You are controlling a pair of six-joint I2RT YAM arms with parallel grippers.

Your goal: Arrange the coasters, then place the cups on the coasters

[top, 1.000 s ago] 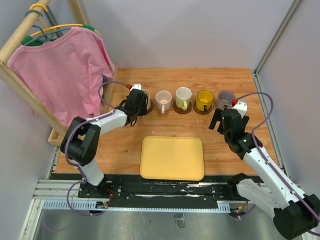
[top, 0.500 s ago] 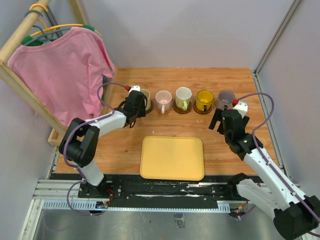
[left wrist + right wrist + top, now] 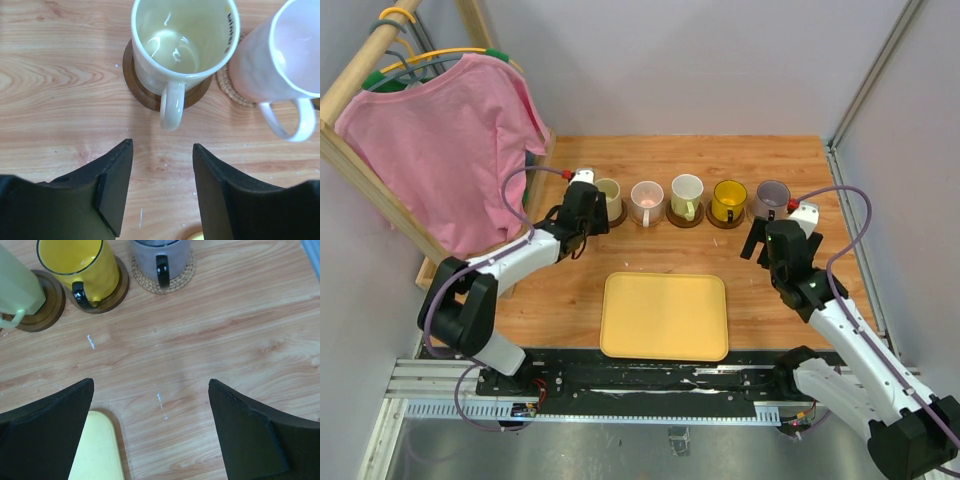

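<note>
Now, left gripper [image 3: 162, 145] jaws apart, empty, just short of handle of glossy cream handled mug [image 3: 185, 40], upright on round dark-brown coaster [image 3: 142, 96]. Risk: finger clips handle, mug skids off coaster into pale pink mug [image 3: 270, 55]; right gripper [image 3: 151, 385] wide apart, empty.

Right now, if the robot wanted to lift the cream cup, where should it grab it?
Probably the handle. It sticks straight out of the cream cup toward the left gripper, whose open fingers line up on either side of it. Come in from the near side; the pink cup crowds its right side.
</note>
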